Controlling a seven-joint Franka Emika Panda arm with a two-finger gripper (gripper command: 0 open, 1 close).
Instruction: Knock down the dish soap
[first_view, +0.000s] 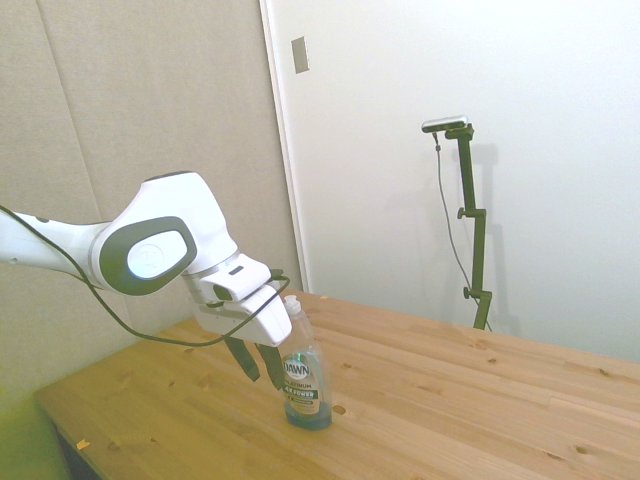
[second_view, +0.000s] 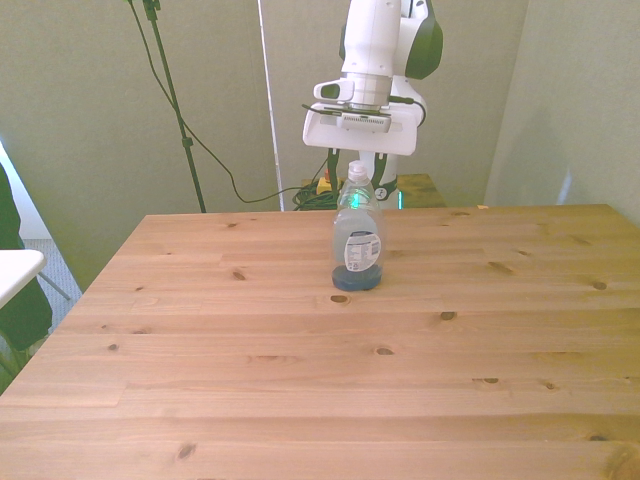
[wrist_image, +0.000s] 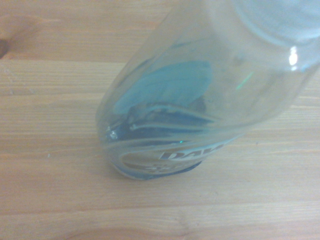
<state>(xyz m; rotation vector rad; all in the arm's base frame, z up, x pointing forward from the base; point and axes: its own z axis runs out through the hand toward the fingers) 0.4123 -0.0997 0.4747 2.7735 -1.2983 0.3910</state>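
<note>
Teal-blue liquid fills only the bottom of the dish soap (first_view: 302, 380), a slim clear bottle that stands upright on the wooden worktop (first_view: 450, 400), a little left of centre in the lower part of the side view. Its white cap (first_view: 291, 300) points straight up and the blue label faces the side camera. The white arm (first_view: 150, 250) comes in from the left of that frame, and the tool (first_view: 258, 362) hangs just beside the bottle on its left, the dark fingers (first_view: 242, 357) angled down toward the wood and slightly spread, holding nothing. Whether a finger actually touches the plastic cannot be told from here.

In the front view the dish soap (second_view: 356, 240) sits in the upper middle of the frame, with the tool (second_view: 358, 172) directly behind its cap, mostly in plain view. A small knot in the wood lies just in front of the bottle's base.

Up close, the wrist view shows the dish soap (wrist_image: 200, 95) blurred, filling most of the frame above the wood grain.
</note>
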